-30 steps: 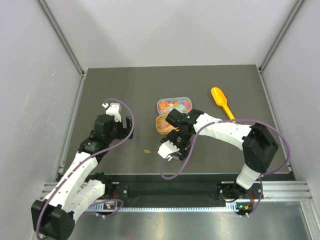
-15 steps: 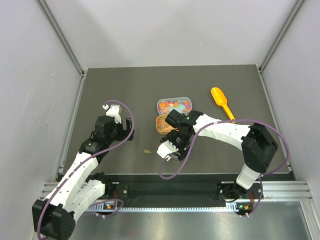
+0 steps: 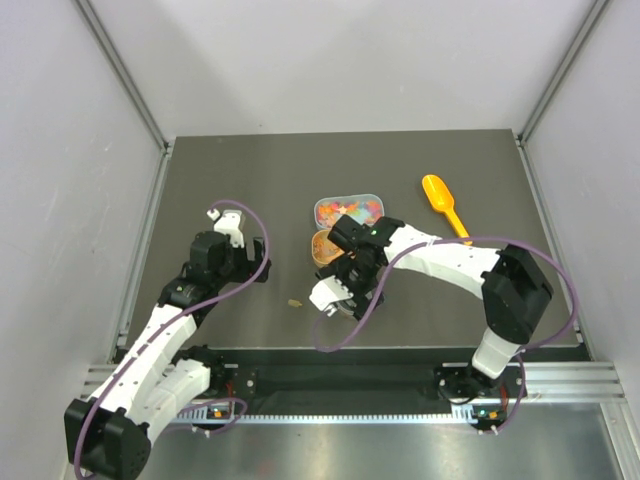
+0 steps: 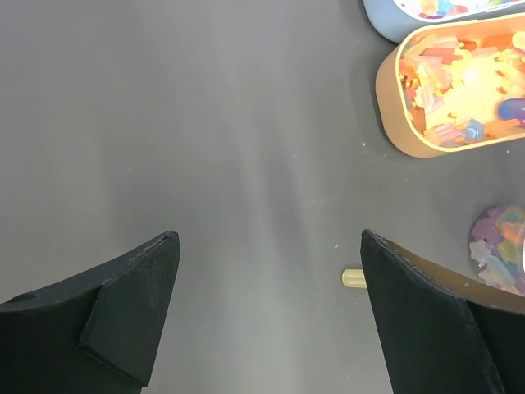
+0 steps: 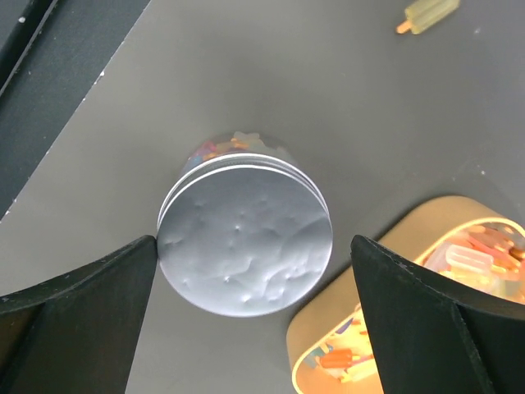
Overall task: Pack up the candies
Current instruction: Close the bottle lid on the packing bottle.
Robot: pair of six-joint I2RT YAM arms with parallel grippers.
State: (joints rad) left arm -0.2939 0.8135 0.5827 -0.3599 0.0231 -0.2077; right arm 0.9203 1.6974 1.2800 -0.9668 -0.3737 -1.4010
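Observation:
Multicoloured candies fill a tan oval tin (image 3: 322,247) (image 4: 394,115) (image 5: 328,345) and a pale blue tin (image 3: 348,210). A small round jar with a silver lid (image 5: 244,242) holds more candies (image 5: 220,148); it also shows in the left wrist view (image 4: 500,246). My right gripper (image 5: 253,242) (image 3: 333,298) is open, its jaws on either side of the lid; the left fingertip (image 5: 139,263) touches the lid's rim and the right one stands apart. One stray pale candy (image 3: 295,302) (image 4: 353,277) (image 5: 426,15) lies on the table. My left gripper (image 4: 267,238) (image 3: 252,262) is open and empty over bare table.
An orange plastic scoop (image 3: 443,203) lies at the back right. The dark table (image 3: 240,180) is bounded by metal rails and white walls. The tan tin sits close beside the jar.
My right gripper has shifted slightly left, over the jar. The left arm has barely moved.

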